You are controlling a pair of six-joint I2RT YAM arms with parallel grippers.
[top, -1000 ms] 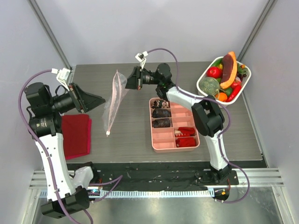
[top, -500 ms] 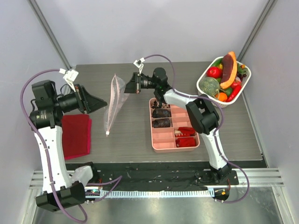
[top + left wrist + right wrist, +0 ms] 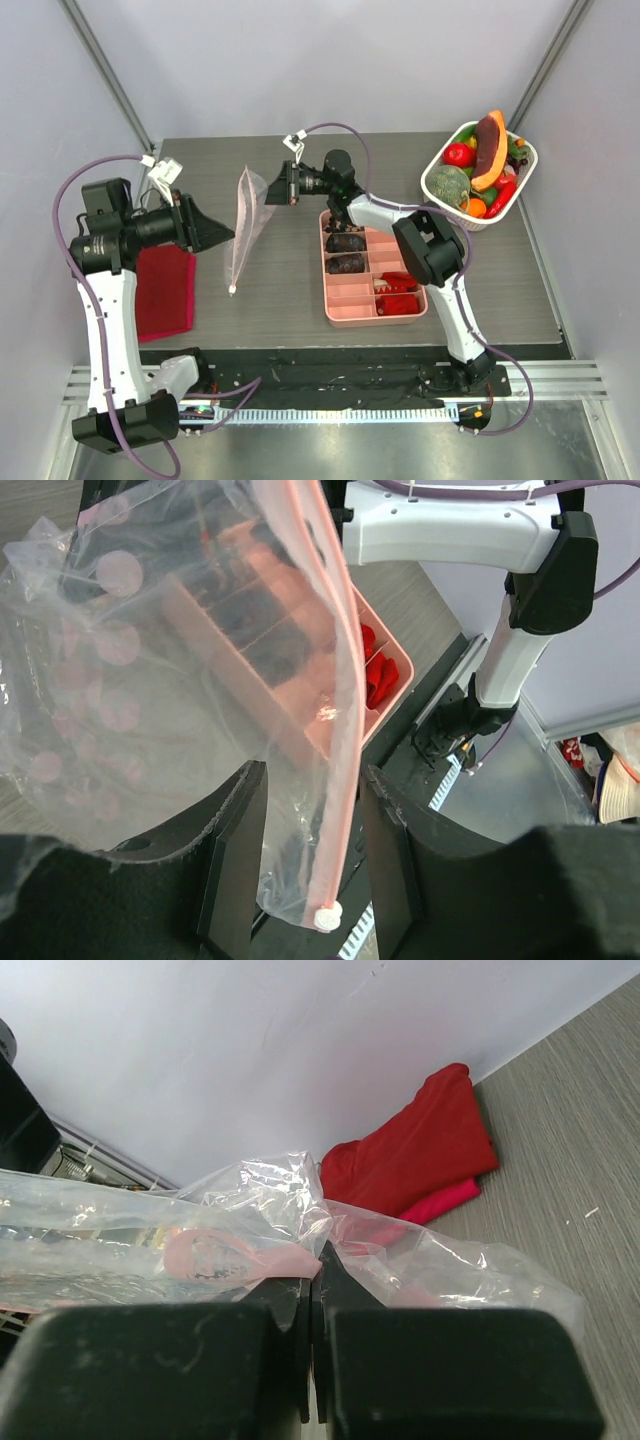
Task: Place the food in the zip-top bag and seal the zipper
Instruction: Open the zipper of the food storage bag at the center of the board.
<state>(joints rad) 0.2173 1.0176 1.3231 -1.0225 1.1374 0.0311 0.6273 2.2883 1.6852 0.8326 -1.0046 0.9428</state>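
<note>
**Left arm closing in on the hanging bag**

My left arm (image 3: 150,228) is swinging in, nearer the bag (image 3: 245,215) than a second ago. The right jaws are pressing together on the bag's top corner, so it is hanging over the desk (image 3: 290,290), left of the tray (image 3: 330,300). The left jaws are standing spread, with the zipper (image 3: 340,730) dangling between them, apparently untouched. The film is looking light, limp and slippery, so I am judging the stiffer zipper the place to pinch. The food (image 3: 470,165) is sitting far right. I am failing to make out whether the mouth is open.
</note>
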